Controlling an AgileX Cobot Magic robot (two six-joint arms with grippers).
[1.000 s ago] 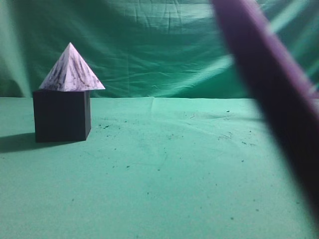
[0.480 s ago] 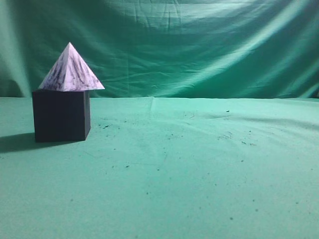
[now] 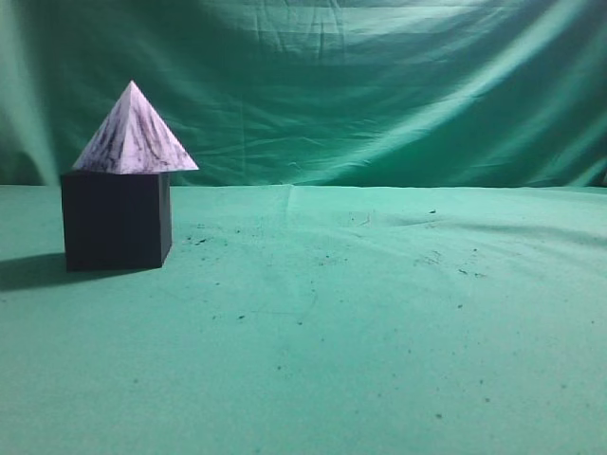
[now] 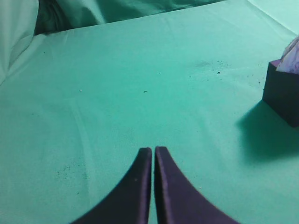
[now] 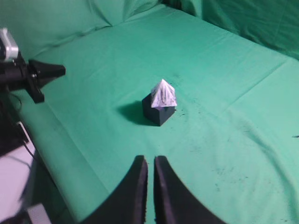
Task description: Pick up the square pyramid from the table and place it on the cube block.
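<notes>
Two claws are mine, and both are drawn together with nothing between the fingers. Largest first: the table (image 3: 379, 322), green cloth wrinkled and dotted with dark crumbs, fills every view. On it, at the left of the exterior view, stands the cube (image 3: 116, 220), and the pyramid (image 3: 136, 133) sits upright on its top face, tip up, its base slightly overhanging the cube's edges. My left claw (image 4: 153, 154) hangs above bare cloth, its fingers pressed almost flat against each other, well apart from the cube (image 4: 282, 95), which shows only at the right edge of that view with a sliver of the pyramid (image 4: 292, 58) above it. My right claw (image 5: 150, 163) is likewise closed to a thin slit and empty, well back from the stack. The right wrist view alone shows the whole stack from above, cube (image 5: 158, 112) and pyramid (image 5: 163, 94), plus my left arm (image 5: 28, 74) at the left edge of that view. The exterior view shows neither claw.
</notes>
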